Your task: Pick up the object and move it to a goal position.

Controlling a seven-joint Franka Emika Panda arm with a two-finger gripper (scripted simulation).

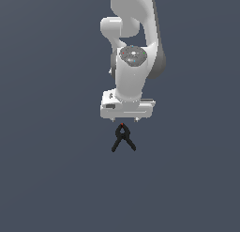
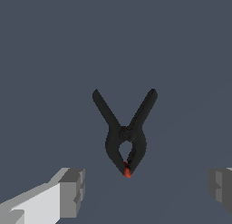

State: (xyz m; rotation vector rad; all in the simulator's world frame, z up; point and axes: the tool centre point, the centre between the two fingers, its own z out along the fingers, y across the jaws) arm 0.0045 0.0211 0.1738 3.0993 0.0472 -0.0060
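Wrist view showed the clamp (image 2: 126, 136) at 12 o'clock from the wide-spread, empty fingers (image 2: 72, 192), touching neither.

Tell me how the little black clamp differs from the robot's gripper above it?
The clamp is black with a red tip; the gripper is white and grey. The clamp is much narrower, fitting easily within the wide-open fingers. The clamp lies loose on the surface, legs splayed away from the arm; the gripper hangs from the arm, touching nothing. Both are two-pronged pinching tools.
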